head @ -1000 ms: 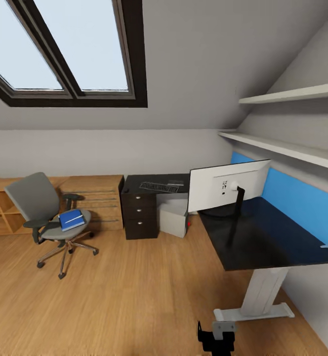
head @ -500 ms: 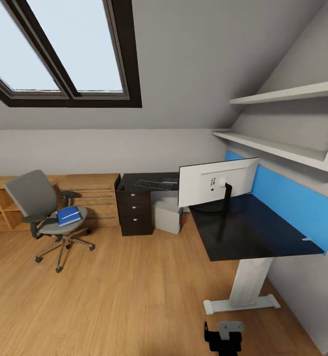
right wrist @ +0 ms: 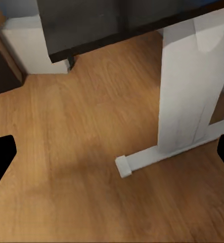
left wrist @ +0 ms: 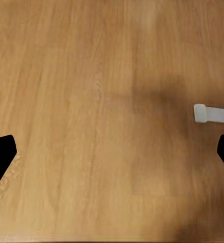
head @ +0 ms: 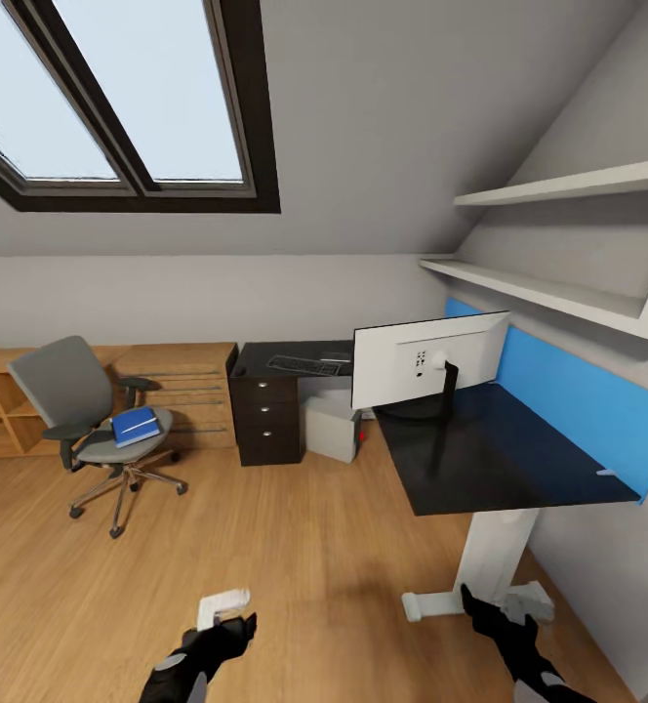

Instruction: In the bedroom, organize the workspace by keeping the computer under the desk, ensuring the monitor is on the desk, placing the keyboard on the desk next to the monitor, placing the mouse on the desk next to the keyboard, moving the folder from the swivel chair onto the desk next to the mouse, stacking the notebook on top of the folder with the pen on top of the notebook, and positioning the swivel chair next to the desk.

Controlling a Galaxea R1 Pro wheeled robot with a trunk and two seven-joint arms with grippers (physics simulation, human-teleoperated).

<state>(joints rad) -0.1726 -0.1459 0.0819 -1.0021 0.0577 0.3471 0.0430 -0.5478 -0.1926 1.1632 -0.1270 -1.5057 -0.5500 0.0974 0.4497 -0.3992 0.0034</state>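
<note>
Two grippers, left (head: 228, 625) and right (head: 478, 603), spread wide, empty | folder (head: 136, 426) on chair (head: 80, 410) | approach from front, slide under its edge | desk (head: 480, 454) next.

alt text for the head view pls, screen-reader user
Attic bedroom: a black L-shaped desk carries a monitor and keyboard, with a grey computer beneath. A swivel chair holding a blue folder stands apart on the wooden floor; both grippers are low in frame.
</note>
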